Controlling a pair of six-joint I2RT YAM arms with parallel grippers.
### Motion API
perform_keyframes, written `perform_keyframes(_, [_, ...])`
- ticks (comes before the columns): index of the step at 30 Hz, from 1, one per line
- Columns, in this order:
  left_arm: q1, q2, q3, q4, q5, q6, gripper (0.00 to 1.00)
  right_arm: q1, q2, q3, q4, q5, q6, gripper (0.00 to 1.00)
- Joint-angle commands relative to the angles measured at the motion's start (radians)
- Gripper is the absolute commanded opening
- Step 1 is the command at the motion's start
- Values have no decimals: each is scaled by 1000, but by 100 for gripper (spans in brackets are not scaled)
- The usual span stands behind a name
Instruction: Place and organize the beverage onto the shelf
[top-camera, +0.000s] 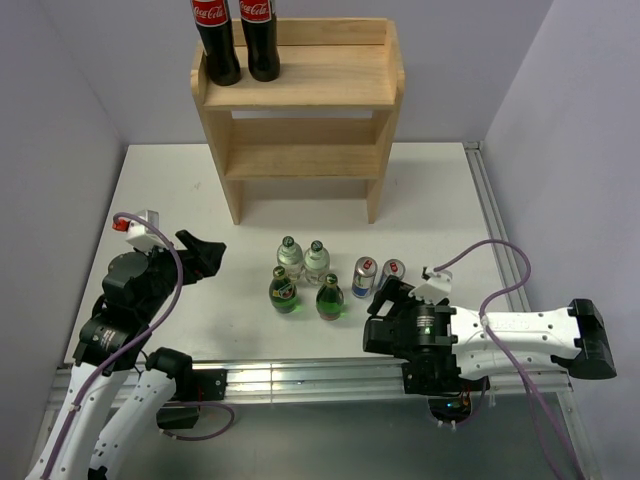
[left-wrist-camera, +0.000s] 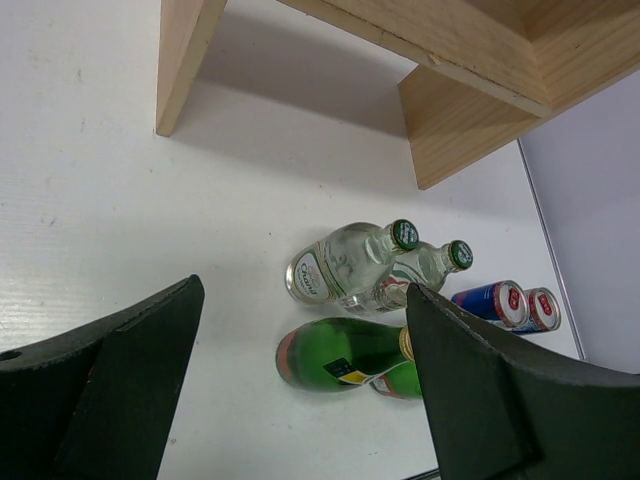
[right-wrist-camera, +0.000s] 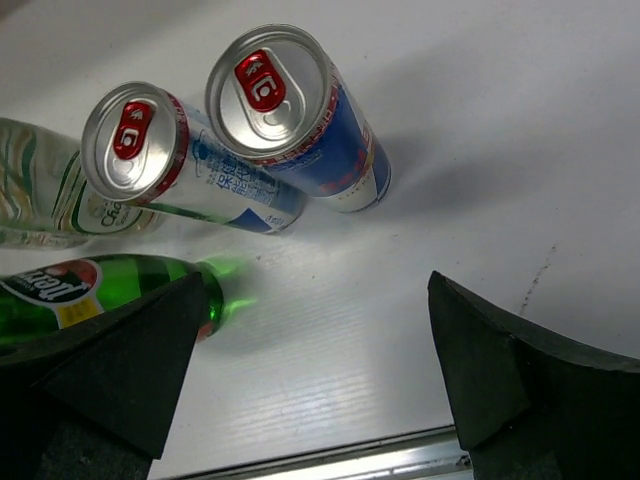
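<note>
White bench (top-camera: 180, 190): upright cans (top-camera: 365, 278) stand just beyond the released right hand (right-wrist-camera: 312, 370), seemingly nearer than the left hand (top-camera: 205, 255).

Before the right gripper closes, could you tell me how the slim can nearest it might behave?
Tall on a narrow base, the can would probably tip if pushed sideways, perhaps into the second can beside it. Its smooth metal wall looks slippery. The tab looks unopened, so likely full.

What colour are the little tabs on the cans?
The tabs are red; clearest in the right wrist view.
</note>
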Motion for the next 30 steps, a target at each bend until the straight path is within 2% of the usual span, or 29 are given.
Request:
perform_keyframes(1, [3,0,4,43,14,20,89,9,15,-43,17,92,168,100])
perform_keyframes(5, [3,-6,4,43,14,19,88,3,-68,-193,144,126,143,100])
perform_keyframes(6, [3,-6,3,43,14,19,88,-14,-91,-218,232,129,104,100])
perform_keyframes(7, [3,-7,4,41,14,19,88,-29,-119,-239,294,128,44,100])
perform_keyframes(8, [3,-9,4,41,14,17,88,-49,-169,-279,360,108,-96,100])
perform_keyframes(9, [3,-12,3,41,14,17,88,-70,-189,-293,473,93,-157,100])
perform_keyframes(12, [3,-13,1,41,14,16,88,-178,-241,-330,610,43,-335,100])
perform_keyframes(15, [3,-20,4,40,9,14,88,-239,-240,-334,675,33,-426,100])
perform_keyframes(20, [3,-29,3,37,2,13,87,-311,-139,-313,764,10,-519,100])
perform_keyframes(25, [3,-36,4,35,-1,11,87,-356,-50,-273,758,8,-519,100])
perform_keyframes(30, [3,-41,4,37,5,13,87,-390,-31,-265,756,25,-503,100])
